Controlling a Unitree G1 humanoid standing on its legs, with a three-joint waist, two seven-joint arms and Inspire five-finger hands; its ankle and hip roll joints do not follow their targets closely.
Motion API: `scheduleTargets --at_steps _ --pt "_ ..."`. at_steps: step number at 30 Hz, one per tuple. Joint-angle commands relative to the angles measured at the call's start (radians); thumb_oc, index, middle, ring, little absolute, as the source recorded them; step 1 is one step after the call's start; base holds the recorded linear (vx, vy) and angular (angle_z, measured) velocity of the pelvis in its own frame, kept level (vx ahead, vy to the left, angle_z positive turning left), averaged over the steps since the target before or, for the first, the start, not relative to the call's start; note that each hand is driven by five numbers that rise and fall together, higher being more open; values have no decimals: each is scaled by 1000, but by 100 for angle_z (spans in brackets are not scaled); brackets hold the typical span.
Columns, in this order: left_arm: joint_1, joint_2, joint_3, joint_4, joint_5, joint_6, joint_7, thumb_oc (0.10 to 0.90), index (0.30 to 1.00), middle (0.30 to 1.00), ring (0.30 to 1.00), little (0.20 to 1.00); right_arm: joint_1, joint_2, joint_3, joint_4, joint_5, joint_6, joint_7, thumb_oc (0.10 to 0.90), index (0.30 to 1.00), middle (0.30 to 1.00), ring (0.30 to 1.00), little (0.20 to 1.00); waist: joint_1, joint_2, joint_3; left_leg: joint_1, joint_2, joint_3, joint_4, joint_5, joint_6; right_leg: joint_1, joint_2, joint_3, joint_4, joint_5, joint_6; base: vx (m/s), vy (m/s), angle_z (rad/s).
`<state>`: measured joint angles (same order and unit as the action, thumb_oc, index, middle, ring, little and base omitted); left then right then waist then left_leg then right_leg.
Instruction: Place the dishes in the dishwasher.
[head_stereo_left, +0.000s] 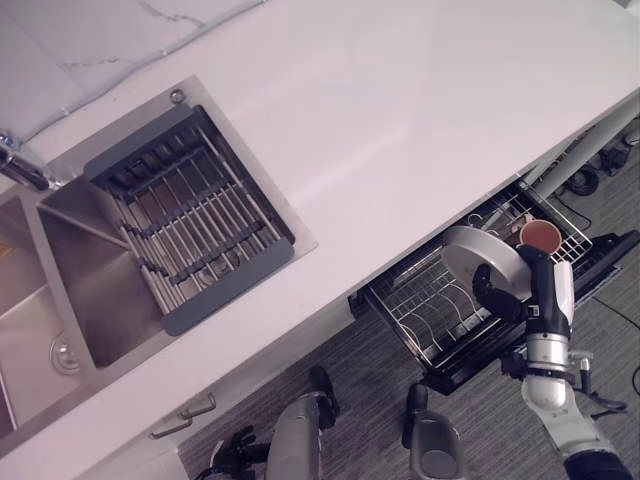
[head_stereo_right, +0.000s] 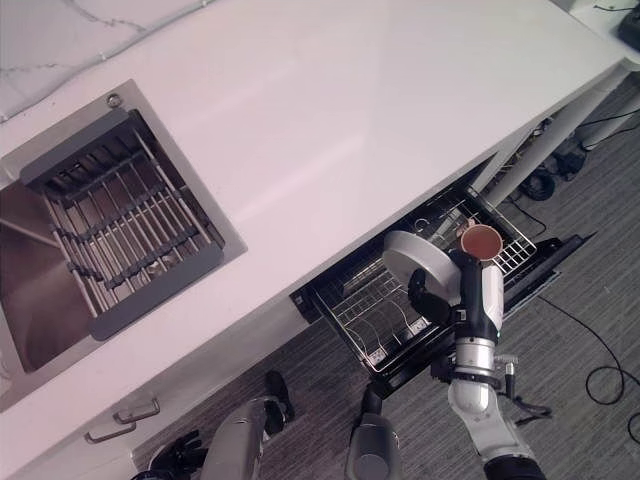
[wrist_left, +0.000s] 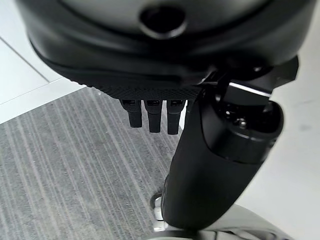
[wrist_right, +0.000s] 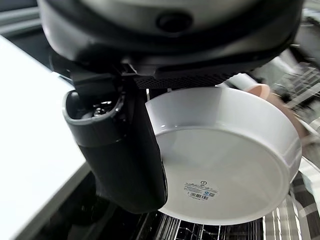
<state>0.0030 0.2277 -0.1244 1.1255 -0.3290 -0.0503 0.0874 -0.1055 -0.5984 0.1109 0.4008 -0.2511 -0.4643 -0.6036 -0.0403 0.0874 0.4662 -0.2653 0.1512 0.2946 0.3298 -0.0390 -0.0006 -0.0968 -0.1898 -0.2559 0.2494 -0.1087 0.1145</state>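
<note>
Holding the round white ceramic dish (wrist_right: 227, 160) pinched on edge in our right hand (head_stereo_left: 500, 290) over the pulled-out black wire dishwasher rack (head_stereo_left: 430, 305), we judged it best lowered upright between the tines, clear of the reddish-brown cup (head_stereo_left: 540, 236).

text: small sticker on white bowl (wrist_right: 225, 175) underside | print unreadable

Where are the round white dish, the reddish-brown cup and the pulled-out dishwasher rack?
Round white dish (wrist_right: 225, 165): right wrist view, on its flat underside; the right hand (wrist_right: 117, 150) holds it.
Reddish-brown cup (head_stereo_left: 541, 236): left eye view, on its open rim.
Pulled-out wire dishwasher rack (head_stereo_left: 425, 305): left eye view, on its bare tines.
</note>
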Motion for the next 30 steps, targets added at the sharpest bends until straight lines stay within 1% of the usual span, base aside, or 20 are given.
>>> scheduleTargets --at_steps 1,3,7,8,11,14,15,16,17,18,19,21,22,27,28,29,30 --pt "7 41 -27 -23 44 7 -16 800 900 900 900 900 -105 -62 -1 -63 -77 -13 -116 400 300 300 300 300 24 3 -20 70 -38 -113 -30 -118 -12 -31 49 -39 124 -120 -74 0 0 0" --pt "-7 54 -37 -16 41 4 -25 800 900 900 900 900 -152 -88 32 -13 -86 18 -129 400 300 300 300 300 38 3 -13 65 -40 -115 -30 -118 -8 -36 44 -45 128 -118 -73 -17 4 2" --pt "-27 65 -41 -11 39 5 -35 800 900 900 900 900 -211 -101 86 34 -154 92 -128 400 300 300 300 300 52 2 -3 55 -43 -114 -30 -116 -5 -44 40 -52 131 -114 -68 -32 13 5" --pt "-31 69 -43 -15 41 11 -37 800 900 900 900 900 -223 -104 103 43 -168 123 -120 400 300 300 300 300 55 0 0 54 -44 -114 -30 -117 -4 -45 40 -53 129 -111 -65 0 0 0" --pt "-41 80 -51 -16 48 13 -41 800 900 900 900 900 -258 -104 161 91 -152 201 -107 400 300 300 300 300 68 -5 8 50 -45 -114 -30 -118 2 -46 38 -58 124 -101 -59 -15 1 9" --pt "-53 84 -58 -14 45 11 -45 800 900 900 900 900 -289 -95 195 138 -156 223 -112 400 300 300 300 300 76 -7 14 45 -48 -112 -30 -116 6 -54 32 -60 131 -99 -56 -19 8 11" --pt "-61 87 -65 -15 40 13 -46 800 900 900 900 900 -309 -91 210 158 -163 240 -108 400 300 300 300 300 81 -5 17 41 -49 -112 -30 -115 8 -58 30 -62 134 -98 -55 -28 24 3" --pt "-68 89 -68 -15 37 15 -46 800 900 900 900 900 -326 -88 221 172 -173 263 -103 400 300 300 300 300 83 -4 21 39 -50 -111 -30 -114 10 -62 29 -62 137 -96 -54 53 22 1" --pt "-76 90 -74 -17 34 19 -47 800 900 900 900 900 -347 -84 238 190 -194 306 -111 400 300 300 300 300 87 -9 25 49 -60 -117 -30 -133 5 -59 21 -48 148 -119 -44 56 27 3" --pt "-84 93 -80 -19 29 21 -47 800 900 900 900 900 -369 -80 260 220 -198 373 -134 400 300 300 300 300 92 -7 34 45 -62 -117 -30 -131 8 -67 18 -46 156 -117 -42 63 19 1" --pt "-85 93 -79 -20 29 21 -48 800 900 900 900 900 -372 -79 263 223 -195 377 -138 400 300 300 300 300 92 -7 35 45 -62 -117 -30 -131 8 -68 17 -46 157 -116 -42 -10 20 3" --pt "-94 98 -90 -22 23 20 -53 800 900 900 900 900 -401 -79 273 273 -172 423 -159 400 300 300 300 300 99 -4 44 36 -66 -118 -30 -127 10 -79 14 -45 164 -115 -40 -24 26 4" --pt "-101 100 -96 -23 21 20 -56 800 900 900 900 900 -418 -83 280 302 -183 438 -165 400 300 300 300 300 104 -2 49 28 -70 -119 -30 -124 11 -87 12 -45 167 -113 -40 -44 39 3" --pt "-106 108 -111 -28 -1 27 -53 800 900 900 900 900 -480 -108 305 397 -171 508 -164 400 300 300 300 300 123 10 54 -13 -81 -124 -30 -109 14 -129 9 -48 179 -107 -40 -32 50 4" --pt "-108 111 -115 -28 -6 29 -54 800 900 900 900 900 -490 -115 310 413 -166 513 -163 400 300 300 300 300 126 11 54 -24 -82 -123 -30 -106 15 -141 8 -48 184 -106 -39 -59 67 4" --pt "-106 118 -117 -30 -12 25 -63 800 900 900 900 900 -508 -126 323 436 -165 536 -161 400 300 300 300 300 133 14 54 -49 -85 -121 -30 -100 17 -171 8 -47 195 -105 -38 -66 59 6" --pt "-107 119 -118 -32 -12 23 -66 800 900 900 900 900 -514 -127 327 440 -164 546 -161 400 300 300 300 300 136 14 54 -58 -87 -120 -30 -99 19 -180 8 -46 198 -104 -38 -74 48 8"
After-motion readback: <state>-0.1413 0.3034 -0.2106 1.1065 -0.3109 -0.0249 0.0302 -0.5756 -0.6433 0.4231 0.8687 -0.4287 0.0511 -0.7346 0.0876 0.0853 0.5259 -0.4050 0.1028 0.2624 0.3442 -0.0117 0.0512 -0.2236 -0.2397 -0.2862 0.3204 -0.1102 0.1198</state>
